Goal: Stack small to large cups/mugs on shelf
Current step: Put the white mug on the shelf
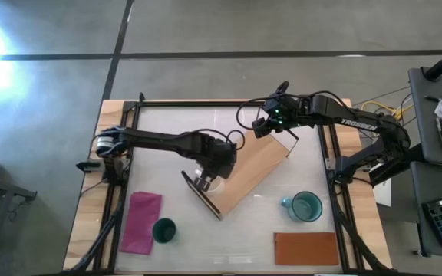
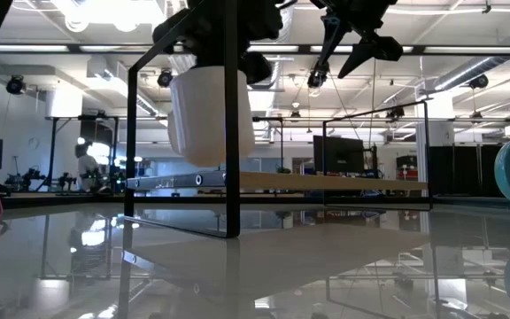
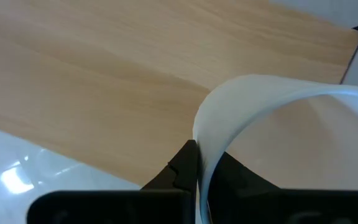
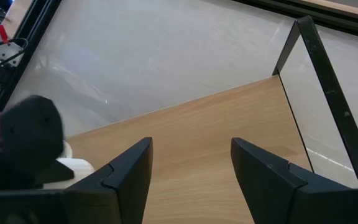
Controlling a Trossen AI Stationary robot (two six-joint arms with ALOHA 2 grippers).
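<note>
The small white mug (image 2: 206, 115) hangs in my left gripper (image 1: 208, 178) over the near-left end of the light-wood shelf (image 1: 255, 165), which lies slantwise at the table's middle. My right gripper (image 1: 265, 129) is open and empty, above the shelf's far-right end (image 4: 210, 149). The teal mug (image 1: 305, 207) stands on the table near right of the shelf. The dark green tumbler (image 1: 163, 230) stands at the near left, beside the magenta cloth (image 1: 140, 222). My left gripper holds the white mug by its rim and wall (image 3: 207, 134), one finger (image 3: 185, 163) outside and one inside the mug. The fingers come from above, pointing down. The mug hangs upright, mouth up, lifted clear a little above the shelf's board (image 2: 326, 182).
The shelf's black frame ends (image 2: 230, 133) rise above the board at both ends. A brown-orange mat (image 1: 305, 247) lies at the near right edge. A black frame (image 1: 229, 103) borders the table. Bare tabletop lies far left of the shelf.
</note>
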